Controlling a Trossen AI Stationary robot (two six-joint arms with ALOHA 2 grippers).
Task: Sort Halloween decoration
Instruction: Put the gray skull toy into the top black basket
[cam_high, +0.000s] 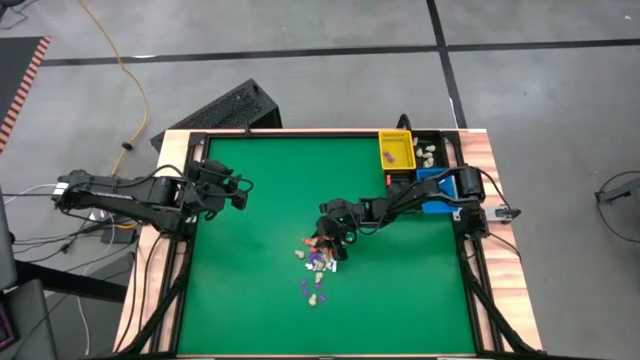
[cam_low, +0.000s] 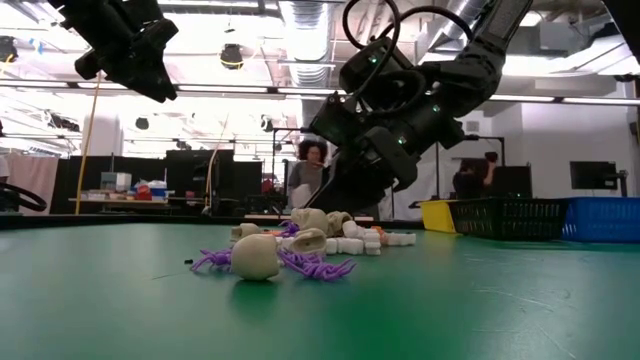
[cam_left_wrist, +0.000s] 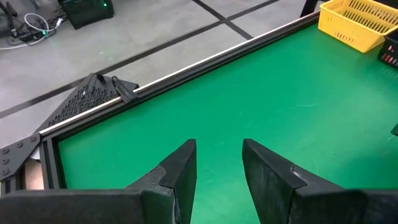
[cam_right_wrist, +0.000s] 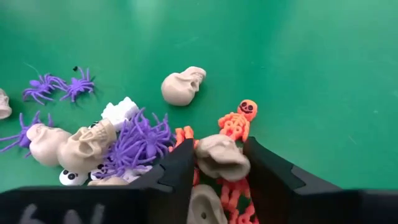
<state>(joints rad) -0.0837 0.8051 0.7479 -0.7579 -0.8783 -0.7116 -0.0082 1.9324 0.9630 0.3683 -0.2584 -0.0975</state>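
**Right hand down in the trinket pile, cream skull between its fingers**

Right now the Halloween decoration (cam_high: 317, 265) lies as a loose heap near the middle of the green counter (cam_high: 260, 210), with a few pieces strung out toward the near edge. Seen from the right wrist, the heap is a tangle of cream skulls (cam_right_wrist: 183, 85), purple spiders (cam_right_wrist: 138, 142), orange skeletons (cam_right_wrist: 238, 121) and a white ghost-like piece (cam_right_wrist: 122, 111). From counter height, one cream skull (cam_low: 256, 256) sits closest, touching a purple spider (cam_low: 315, 266).

The right hand (cam_right_wrist: 219, 163) is lowered into the far side of the heap, its fingers (cam_right_wrist: 180, 168) pressed on either side of a cream skull (cam_right_wrist: 221, 157) that lies on top of orange skeletons.

The left hand (cam_left_wrist: 219, 163) hangs above bare green near the counter's left edge, well apart from the heap, its fingers spread with nothing between them.

At the far right corner stand a yellow bin (cam_high: 395, 151), a black bin (cam_high: 430, 152) with pale pieces inside, and a blue bin (cam_high: 436, 192). A person (cam_low: 308, 172) stands in the room beyond.
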